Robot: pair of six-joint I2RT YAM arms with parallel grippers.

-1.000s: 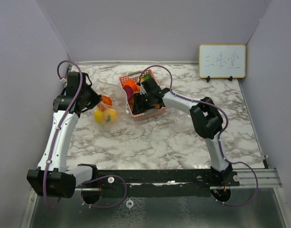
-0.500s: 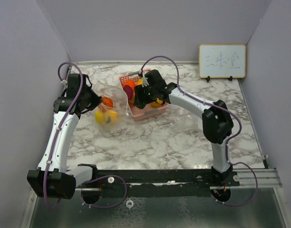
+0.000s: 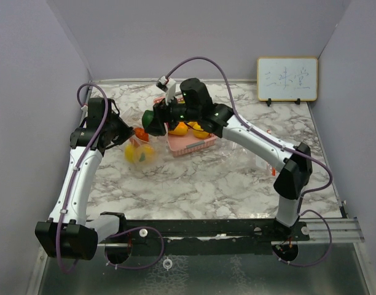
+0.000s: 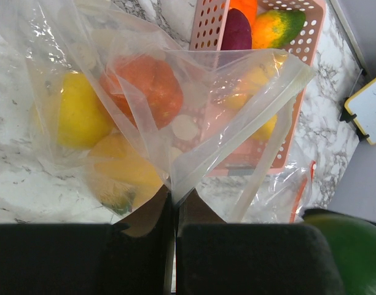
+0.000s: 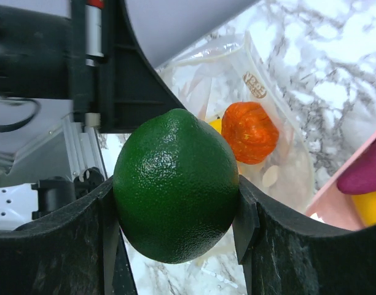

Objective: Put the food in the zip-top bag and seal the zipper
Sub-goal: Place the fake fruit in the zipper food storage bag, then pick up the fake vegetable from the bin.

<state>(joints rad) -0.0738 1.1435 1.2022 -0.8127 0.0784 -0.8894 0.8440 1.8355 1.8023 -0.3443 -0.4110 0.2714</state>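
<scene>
A robotics lab test cell: plain grey partition walls (image 3: 200, 37) box in a marble-patterned table (image 3: 194, 184), a black mounting rail (image 3: 206, 228) spans the frame's bottom, and a small whiteboard (image 3: 287, 78) stands upper right.

The top external camera is mounted high beyond the 6 o'clock edge of the marble table (image 3: 206, 178). It faces 12 o'clock and downward, far enough back to cover the whole surface. The left wrist camera views the zip-top bag (image 4: 237, 80) at close range, with the pink basket (image 4: 203, 24) toward 1 o'clock. The right wrist camera sits closest, its frame filled by the green fruit (image 5: 176, 184). All three views share the bag and basket.
</scene>
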